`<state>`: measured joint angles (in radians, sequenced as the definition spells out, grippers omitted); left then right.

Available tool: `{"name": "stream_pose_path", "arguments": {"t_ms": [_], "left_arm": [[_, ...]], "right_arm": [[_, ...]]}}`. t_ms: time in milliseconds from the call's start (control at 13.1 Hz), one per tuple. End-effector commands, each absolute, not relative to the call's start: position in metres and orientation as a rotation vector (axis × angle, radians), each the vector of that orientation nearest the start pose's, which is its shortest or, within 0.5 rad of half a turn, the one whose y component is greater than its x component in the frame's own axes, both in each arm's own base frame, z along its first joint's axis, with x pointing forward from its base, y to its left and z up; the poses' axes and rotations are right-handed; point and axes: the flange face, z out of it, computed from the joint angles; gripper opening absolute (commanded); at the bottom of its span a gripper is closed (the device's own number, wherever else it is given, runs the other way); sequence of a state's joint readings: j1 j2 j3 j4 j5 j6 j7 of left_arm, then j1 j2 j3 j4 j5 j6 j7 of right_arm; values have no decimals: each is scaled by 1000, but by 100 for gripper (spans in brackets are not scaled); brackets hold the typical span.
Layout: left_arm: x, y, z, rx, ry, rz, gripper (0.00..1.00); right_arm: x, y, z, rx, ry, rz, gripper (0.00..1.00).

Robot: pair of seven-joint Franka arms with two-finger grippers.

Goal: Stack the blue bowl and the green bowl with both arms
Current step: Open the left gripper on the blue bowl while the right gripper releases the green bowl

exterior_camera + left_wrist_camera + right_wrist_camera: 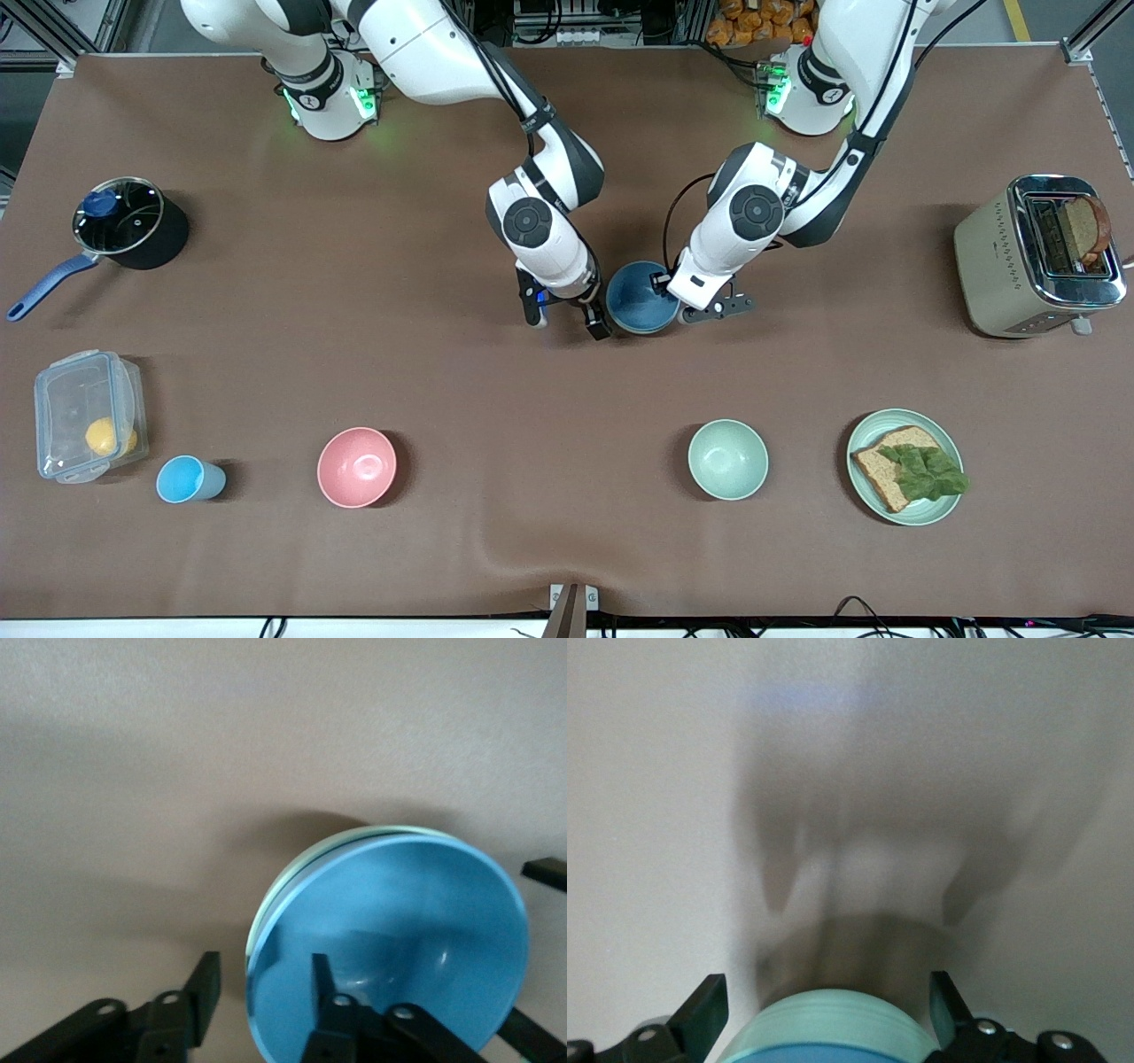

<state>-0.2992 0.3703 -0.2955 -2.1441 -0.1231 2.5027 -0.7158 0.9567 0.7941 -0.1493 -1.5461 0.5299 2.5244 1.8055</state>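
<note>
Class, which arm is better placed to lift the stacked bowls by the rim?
Left: its open hand straddles the blue bowl rim, one finger inside; the right hand sits open beside the green bowl.

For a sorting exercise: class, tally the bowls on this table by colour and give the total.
Blue: 1, the blue bowl, nested in the green one
Sage green: 1, the green bowl, only its rim showing
Pale mint: 1, the mint bowl
Pink: 1, the pink bowl
Total: 4
</note>
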Motion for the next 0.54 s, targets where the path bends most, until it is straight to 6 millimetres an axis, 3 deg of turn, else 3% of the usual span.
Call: {"name": "stream_pose_path", "arguments": {"t_ms": [0,230,459], "left_arm": [[488,-319,272,-3287,-467,99,100],[514,-284,342,-3305,-524,-78,100],[546,-257,423,-3218,-437,-155,100]], "right_arm": [[489,538,192,-2208,1810,256,100],[489,538,193,-2206,1811,256,100],[489,540,196,-2208,1803,254,100]]}}
